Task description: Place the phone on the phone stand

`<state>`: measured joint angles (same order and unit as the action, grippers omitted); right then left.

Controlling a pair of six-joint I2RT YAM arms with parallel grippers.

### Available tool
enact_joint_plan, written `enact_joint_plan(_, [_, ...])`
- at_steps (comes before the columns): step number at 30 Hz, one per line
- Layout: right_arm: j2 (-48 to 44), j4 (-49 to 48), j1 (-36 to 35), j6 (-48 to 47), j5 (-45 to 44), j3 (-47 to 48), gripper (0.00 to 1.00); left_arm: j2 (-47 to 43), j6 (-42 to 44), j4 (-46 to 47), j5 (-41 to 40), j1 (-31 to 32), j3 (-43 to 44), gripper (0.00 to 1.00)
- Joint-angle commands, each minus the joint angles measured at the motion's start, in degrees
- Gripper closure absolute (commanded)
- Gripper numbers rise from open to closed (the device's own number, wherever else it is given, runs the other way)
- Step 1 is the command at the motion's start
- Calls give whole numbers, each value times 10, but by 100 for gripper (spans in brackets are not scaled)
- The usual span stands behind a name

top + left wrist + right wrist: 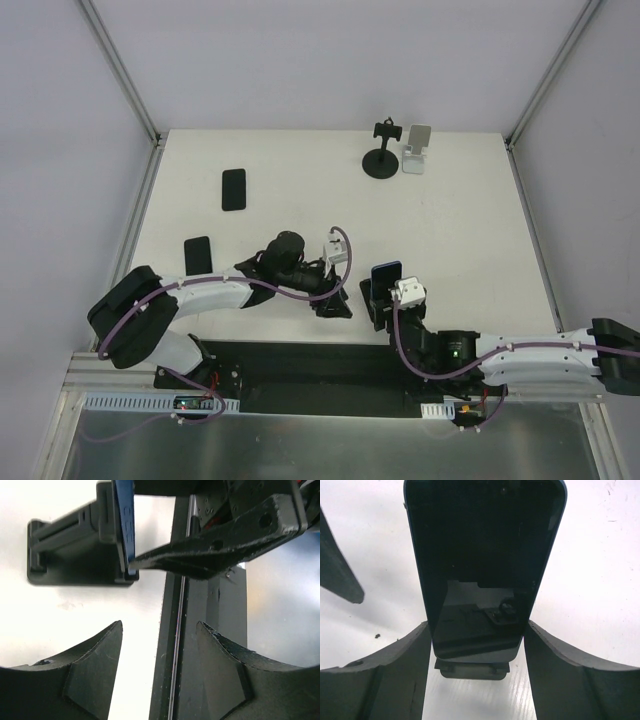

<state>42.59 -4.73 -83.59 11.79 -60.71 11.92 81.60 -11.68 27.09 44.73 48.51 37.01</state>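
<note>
A blue-edged phone (386,270) with a dark screen stands upright near the table's front edge. Its bottom edge sits in the lip of a small black phone stand (472,670). My right gripper (476,625) has a finger against each side edge of the phone (480,555), shut on it. The left wrist view shows the stand (75,555) from the side, the phone's blue edge (126,525) and a right finger (225,540). My left gripper (157,625) is open and empty, just left of the stand in the top view (335,305).
Two more black phones lie flat at the left, one further back (233,189) and one nearer (197,254). A black round-base stand (381,155) and a white stand (416,150) are at the back. The black front rail (200,645) runs along the table's front edge.
</note>
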Motion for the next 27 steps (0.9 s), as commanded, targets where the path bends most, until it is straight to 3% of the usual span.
enact_joint_plan(1, [14,-140,-7,-43,-43,-27,99,-14,-13,62,0,-8,-24,41])
enact_joint_plan(12, [51,-135,-9,10,-39,-41,99,-4,-23,73,-3,-13,-24,41])
enact_joint_plan(16, [94,23,-14,126,-58,17,99,-5,-27,77,-3,-17,-27,41])
enact_joint_plan(18, [116,93,-18,221,-70,51,99,-7,-29,80,-4,-17,-28,41])
enact_joint_plan(22, [171,332,-25,401,-92,125,99,-10,-32,85,-9,-18,-35,41])
enact_joint_plan(27, [296,537,-47,629,-120,244,99,-12,-34,86,-13,-19,-35,41])
